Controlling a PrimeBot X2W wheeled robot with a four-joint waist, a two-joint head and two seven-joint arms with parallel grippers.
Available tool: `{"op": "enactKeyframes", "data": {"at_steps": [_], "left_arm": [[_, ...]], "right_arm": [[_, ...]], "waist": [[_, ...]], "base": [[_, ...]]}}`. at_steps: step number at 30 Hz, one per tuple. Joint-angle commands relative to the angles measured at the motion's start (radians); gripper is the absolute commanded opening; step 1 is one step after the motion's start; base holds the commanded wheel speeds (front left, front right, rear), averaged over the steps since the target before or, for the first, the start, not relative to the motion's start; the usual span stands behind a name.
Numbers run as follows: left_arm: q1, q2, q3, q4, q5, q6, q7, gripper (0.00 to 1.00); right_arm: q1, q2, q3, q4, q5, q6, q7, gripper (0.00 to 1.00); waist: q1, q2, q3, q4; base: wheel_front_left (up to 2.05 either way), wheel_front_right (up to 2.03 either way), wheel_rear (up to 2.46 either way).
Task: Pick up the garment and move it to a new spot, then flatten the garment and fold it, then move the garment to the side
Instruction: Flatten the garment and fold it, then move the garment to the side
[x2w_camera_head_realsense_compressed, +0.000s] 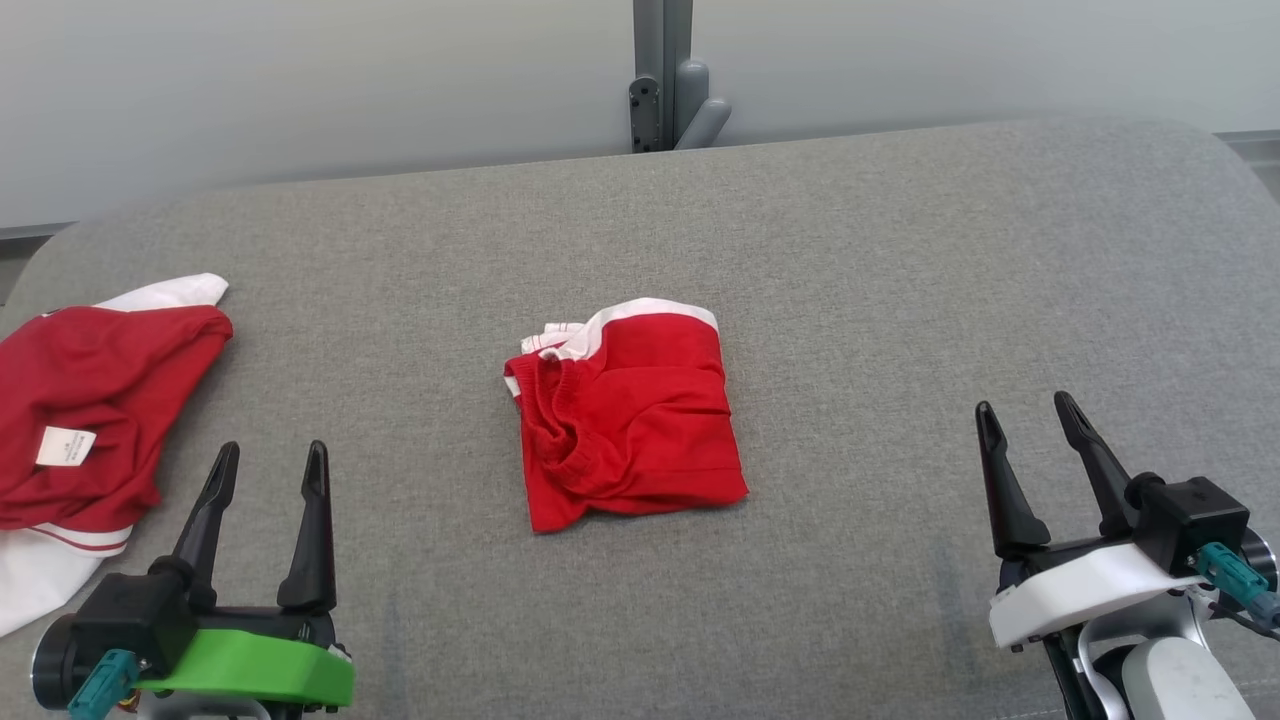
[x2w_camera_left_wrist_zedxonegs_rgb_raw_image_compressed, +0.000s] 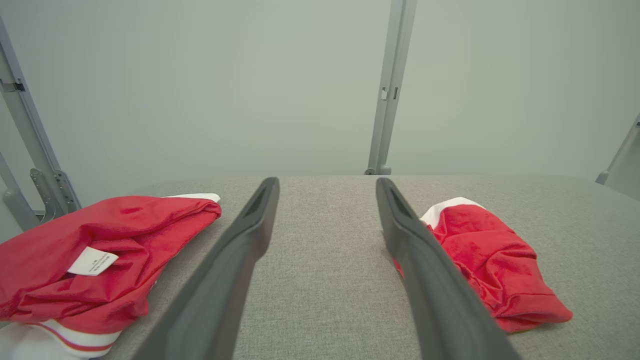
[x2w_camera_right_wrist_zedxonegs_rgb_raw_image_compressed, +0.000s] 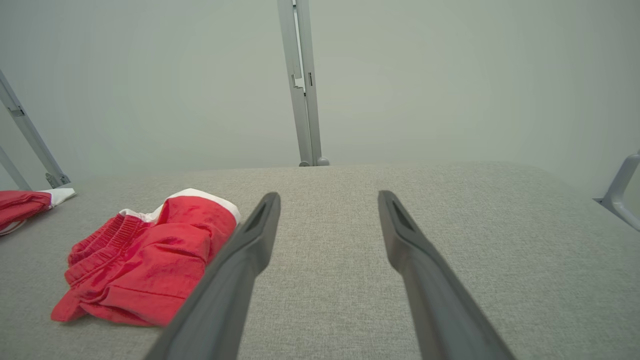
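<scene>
A red garment (x2w_camera_head_realsense_compressed: 628, 420) with a white band lies folded into a small square in the middle of the grey padded surface (x2w_camera_head_realsense_compressed: 860, 300). The left wrist view has the garment (x2w_camera_left_wrist_zedxonegs_rgb_raw_image_compressed: 492, 262) to the right of its fingers; the right wrist view has the garment (x2w_camera_right_wrist_zedxonegs_rgb_raw_image_compressed: 150, 262) to the left of its own. My left gripper (x2w_camera_head_realsense_compressed: 268, 465) hovers at the lower left, open and empty. My right gripper (x2w_camera_head_realsense_compressed: 1032, 415) hovers at the lower right, also open and empty. Both are well clear of the garment.
A second red and white garment (x2w_camera_head_realsense_compressed: 85, 430) with a white label lies crumpled at the left edge of the surface, beside my left gripper; it is also in the left wrist view (x2w_camera_left_wrist_zedxonegs_rgb_raw_image_compressed: 95, 260). A grey post (x2w_camera_head_realsense_compressed: 665, 75) stands behind the far edge, against a pale wall.
</scene>
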Motion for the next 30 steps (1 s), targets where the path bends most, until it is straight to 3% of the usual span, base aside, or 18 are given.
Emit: {"op": "enactKeyframes", "data": {"at_steps": [1,18,30], "left_arm": [[0.011,0.008,0.001,-0.001,0.001,0.006,0.002,1.00],[-0.023,0.004,-0.007,0.010,-0.006,0.010,-0.001,1.00],[-0.121,-0.017,0.002,-0.007,0.010,-0.008,-0.018,1.00]], "right_arm": [[0.006,0.000,-0.001,-0.006,-0.005,0.000,0.003,1.00],[-0.018,-0.002,-0.001,-0.013,0.000,0.000,0.014,1.00],[-0.132,-0.024,0.033,0.060,0.017,0.000,0.045,1.00]], "waist": [[0.0000,0.0000,-0.002,0.001],[0.0000,0.0000,0.007,0.007],[0.0000,0.0000,0.100,0.106]], "base": [[0.00,0.00,0.00],[0.00,0.00,0.00],[0.00,0.00,0.00]]}}
